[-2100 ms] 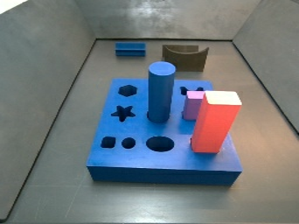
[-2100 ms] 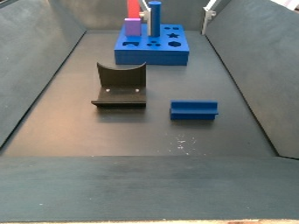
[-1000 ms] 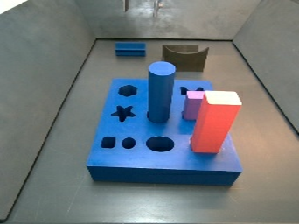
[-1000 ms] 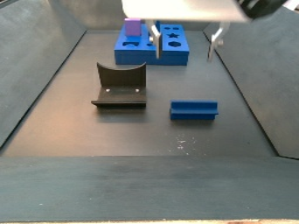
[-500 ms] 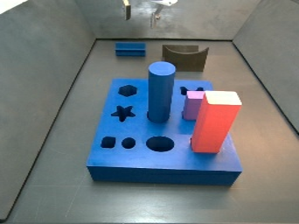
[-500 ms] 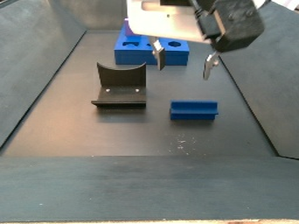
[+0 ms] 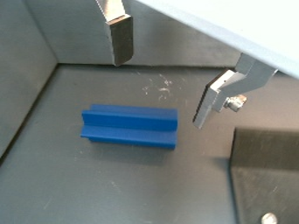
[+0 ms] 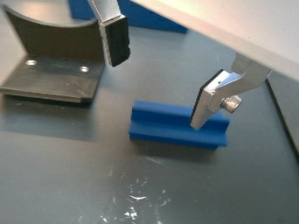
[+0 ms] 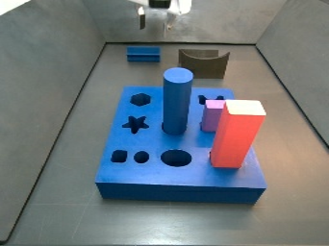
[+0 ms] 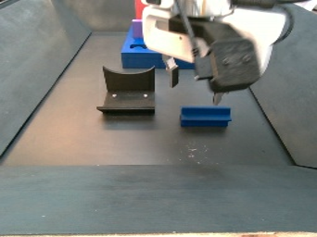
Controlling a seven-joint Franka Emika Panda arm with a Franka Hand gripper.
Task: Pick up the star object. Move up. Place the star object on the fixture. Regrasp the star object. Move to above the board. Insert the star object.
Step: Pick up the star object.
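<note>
Gripper (image 10: 195, 85) hangs above the floor at upper centre of a side view, jaws apart, nothing between them. In both wrist views the two silver fingers (image 7: 118, 35) (image 8: 114, 38) stand clear of the star object (image 7: 129, 127) (image 8: 177, 126), which lies flat on the dark floor below the gap between them. In a side view the star object (image 10: 206, 117) sits right of centre, just beside the fixture (image 10: 128, 91) but apart from it. The board (image 9: 180, 146) fills the lower centre of a side view, carrying a blue cylinder (image 9: 176, 99), a red block (image 9: 237, 133) and a purple block (image 9: 211, 113). There the star object (image 9: 144, 54) lies at upper left, near the fixture (image 9: 203, 62).
</note>
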